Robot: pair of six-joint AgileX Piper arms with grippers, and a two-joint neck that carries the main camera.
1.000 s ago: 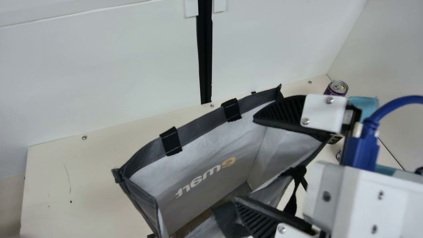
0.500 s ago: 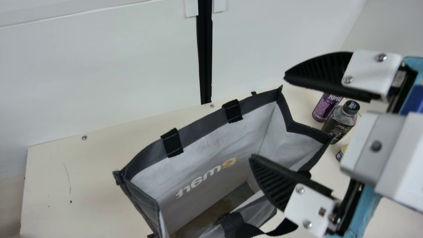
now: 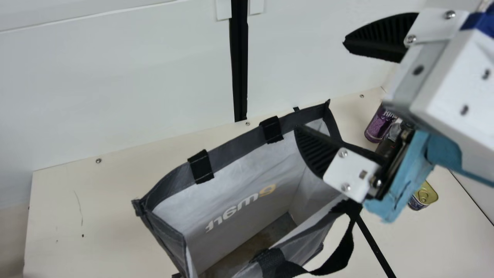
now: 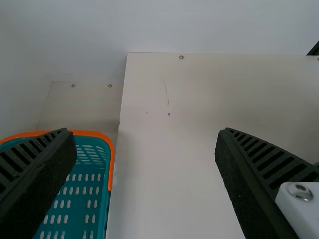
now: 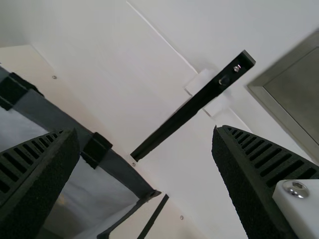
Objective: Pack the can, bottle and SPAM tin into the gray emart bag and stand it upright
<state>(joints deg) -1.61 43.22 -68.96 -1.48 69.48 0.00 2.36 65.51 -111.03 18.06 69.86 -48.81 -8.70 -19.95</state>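
Well, off to the left of the gray bag (image 3: 247,166), the left wrist view shows a green basket (image 4: 75,204) with an orange rim, and my left gripper (image 4: 144,132) has its fingers wide apart. The bag stands with its top open. Over its right end, my right gripper (image 3: 320,85) is wide too. Right of the bag are the purple can (image 3: 377,126), the partly hidden bottle (image 3: 386,146) and the SPAM tin (image 3: 423,197).

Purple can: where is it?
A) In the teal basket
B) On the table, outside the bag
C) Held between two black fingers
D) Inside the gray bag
B: the purple can stands on the table beyond the gray bag's rim, close to the bottle.
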